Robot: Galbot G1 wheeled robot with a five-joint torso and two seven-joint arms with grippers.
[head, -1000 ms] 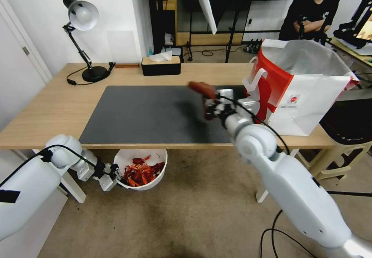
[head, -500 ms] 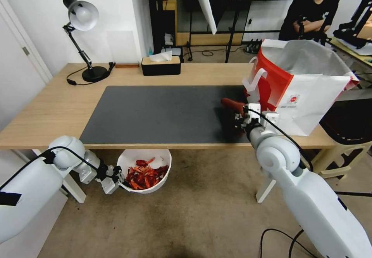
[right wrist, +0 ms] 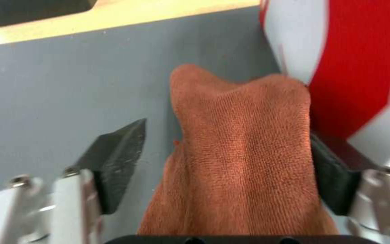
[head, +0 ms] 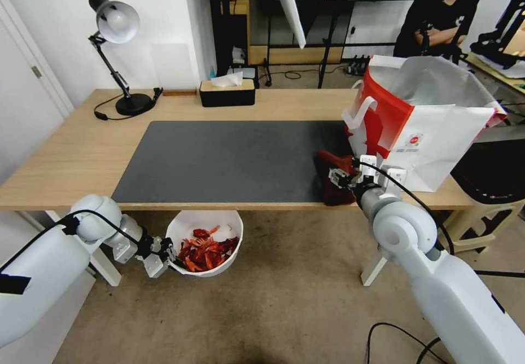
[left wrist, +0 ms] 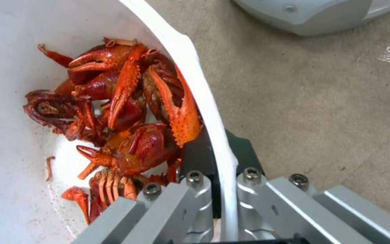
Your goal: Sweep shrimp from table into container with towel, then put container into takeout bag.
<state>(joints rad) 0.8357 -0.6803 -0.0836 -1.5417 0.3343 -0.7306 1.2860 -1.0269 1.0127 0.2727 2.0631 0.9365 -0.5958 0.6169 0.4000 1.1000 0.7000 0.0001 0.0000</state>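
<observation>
- Below the near edge of the table (head: 65, 151), the left gripper (head: 164, 257) holds the bowl (head: 229, 224) off the floor, clamped on its rim: the left wrist view shows the thin white wall (left wrist: 213, 128) pinched between the two fingers, one inside and one outside.
- That low position makes sense for catching: the bowl's mouth sits just under the table edge, in line with the near border of the grey mat (head: 219, 159), so anything pushed off would drop in.
- Inside the bowl, the shrimp (head: 205, 249) lie in a red heap against the side nearest the gripper; the left wrist view shows claws and shells piled there (left wrist: 127, 112). I see none on the mat, so the sweeping looks finished.
- On the right end of the mat, the right gripper (head: 343, 178) is low over the towel (head: 334, 181), right beside the bag (head: 432, 134).
- Seen from the right wrist, the fingers (right wrist: 118, 159) stand spread, one clear of the cloth (right wrist: 244, 152) and the other at its edge, so the grip is released and the towel rests on the mat.
- Laying the towel here frees that arm and keeps the cloth out of the bowl's way.
- At the right end of the table, the bag stands upright with its mouth open, ready to take the bowl, which is not yet in it.
</observation>
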